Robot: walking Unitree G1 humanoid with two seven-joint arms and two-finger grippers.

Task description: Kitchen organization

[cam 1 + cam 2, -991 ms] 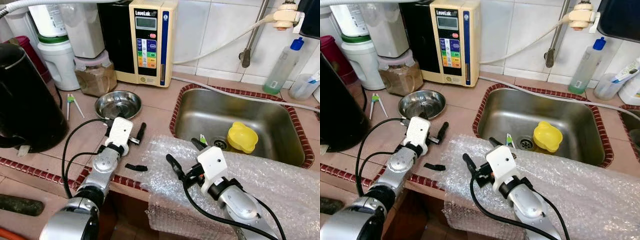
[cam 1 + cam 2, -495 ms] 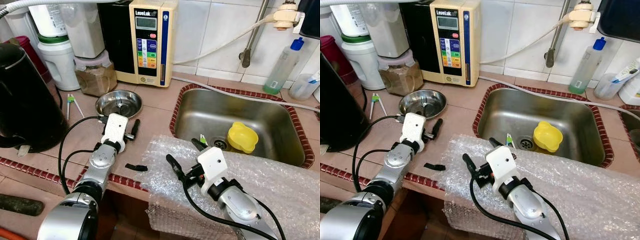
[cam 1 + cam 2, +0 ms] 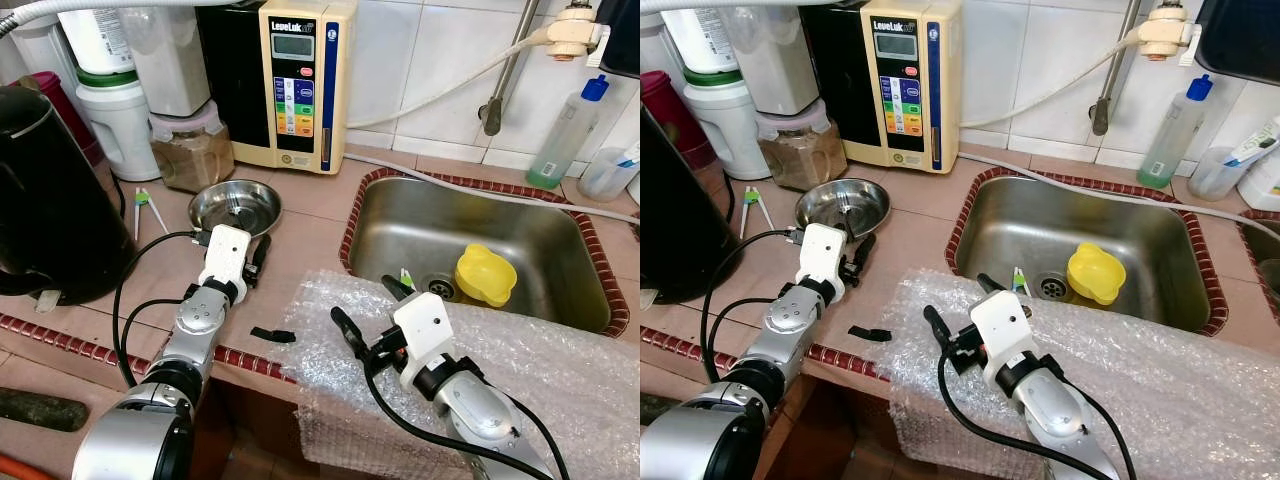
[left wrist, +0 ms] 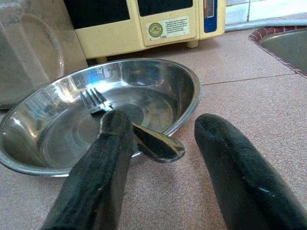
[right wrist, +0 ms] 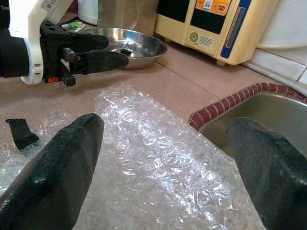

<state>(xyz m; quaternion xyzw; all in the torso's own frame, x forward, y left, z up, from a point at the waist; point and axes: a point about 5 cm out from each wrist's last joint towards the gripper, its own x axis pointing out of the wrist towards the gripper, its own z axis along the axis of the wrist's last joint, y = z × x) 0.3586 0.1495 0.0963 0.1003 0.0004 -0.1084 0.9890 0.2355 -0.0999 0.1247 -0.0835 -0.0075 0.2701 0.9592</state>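
left gripper (image 4: 158, 158): fingers spread, holding nothing, low over the terracotta-tiled counter (image 3: 310, 215), tips at the near rim of the shallow round stainless-steel bowl (image 3: 236, 206) | metal fork (image 4: 129, 129): lies in the bowl, handle over the rim between the fingers | right gripper (image 5: 165, 184): wide apart, empty, above the clear bubble-wrap sheet (image 3: 520, 360) beside the steel sink (image 3: 480, 240) | small black fragment (image 3: 272, 334): on the counter edge

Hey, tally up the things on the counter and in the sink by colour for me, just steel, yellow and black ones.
Steel: 2, the bowl and the fork lying in it
Yellow: 1, the cup in the sink
Black: 2, the kettle and the small black piece
Total: 5
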